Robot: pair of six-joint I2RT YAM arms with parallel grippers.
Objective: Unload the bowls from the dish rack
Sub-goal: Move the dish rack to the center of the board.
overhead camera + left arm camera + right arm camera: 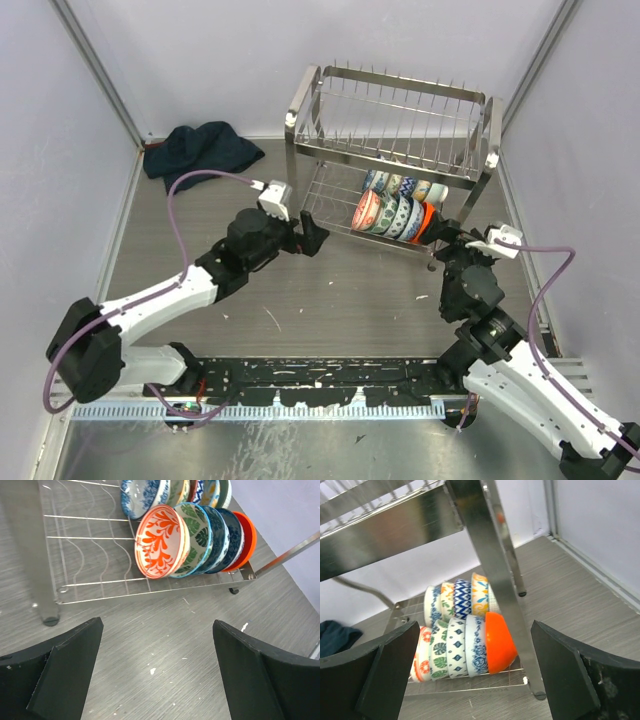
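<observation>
The dish rack (392,108) stands at the back right of the table. Its lower tier holds two rows of bowls (396,213) set on edge, with a plain orange bowl (430,224) at the right end of the front row. My left gripper (314,236) hovers open just left of the rack. In the left wrist view an orange-leaf-patterned bowl (160,542) faces the left gripper (157,625) from beyond the rack's edge. My right gripper (450,240) is open at the rack's front right corner. In the right wrist view the right gripper (475,626) frames the orange bowl (500,642) behind a rack post (492,560).
A dark blue cloth (200,148) lies crumpled in the back left corner. Pale walls close in the table on three sides. The rack's upper tier (400,125) of upright prongs holds nothing. A black rail (320,395) runs along the near edge.
</observation>
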